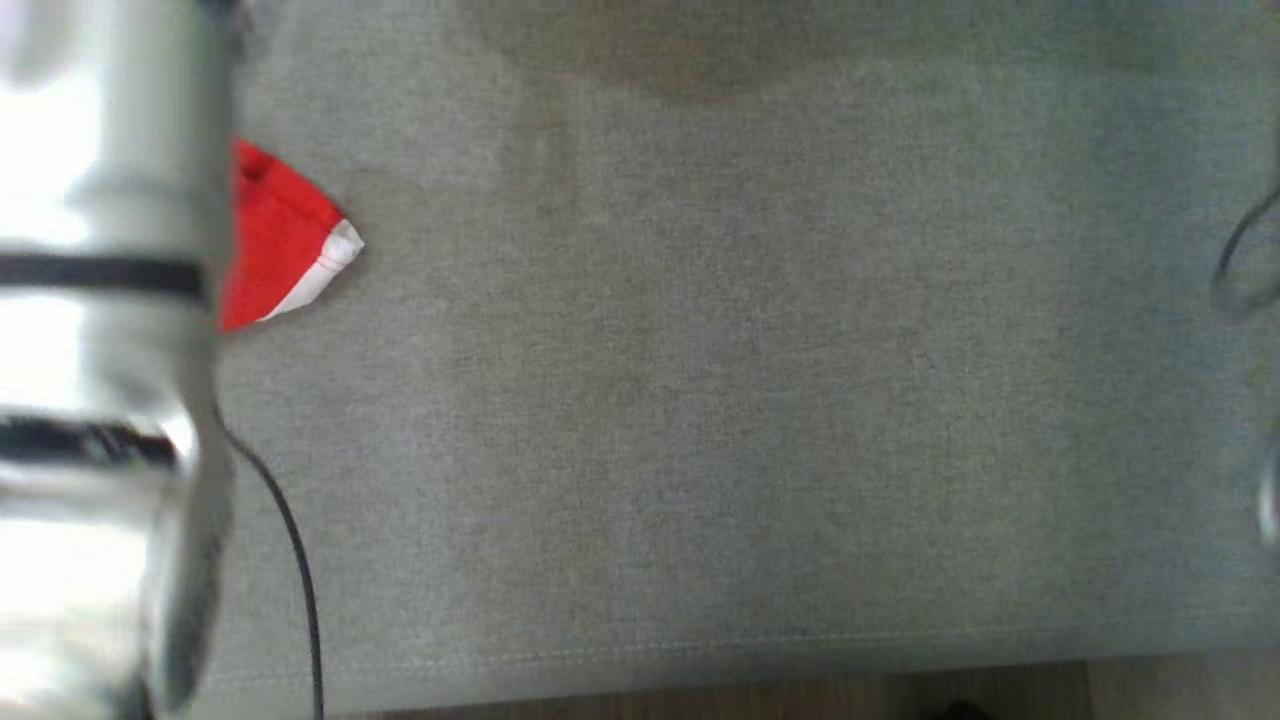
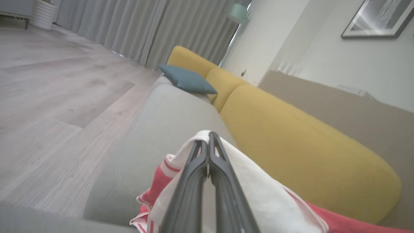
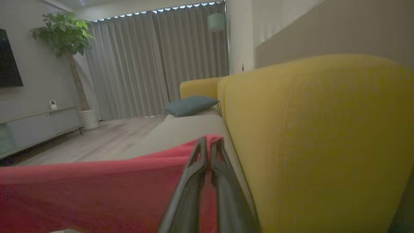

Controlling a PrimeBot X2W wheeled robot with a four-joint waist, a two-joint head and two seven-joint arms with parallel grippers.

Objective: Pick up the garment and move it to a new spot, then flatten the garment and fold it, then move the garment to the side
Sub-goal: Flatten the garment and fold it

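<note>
The garment is red with white trim. One corner of it [image 1: 285, 240] pokes out on the grey sofa seat [image 1: 700, 400] at the left of the head view, the remainder hidden behind my pale blurred forearm [image 1: 100, 350]. In the left wrist view my left gripper [image 2: 208, 137] is shut on a white fold of the garment [image 2: 258, 194], with red-and-white striped trim hanging below. In the right wrist view my right gripper [image 3: 208, 142] is shut on the red edge of the garment [image 3: 97, 187], which stretches away to the left.
A yellow backrest [image 2: 291, 136] runs along the seat, close to the right gripper's right side [image 3: 307, 129]. A blue cushion [image 2: 187, 79] lies at the far end of the sofa. A black cable [image 1: 300, 560] hangs by the forearm. Wooden floor [image 2: 48, 97] lies beyond the seat's front edge.
</note>
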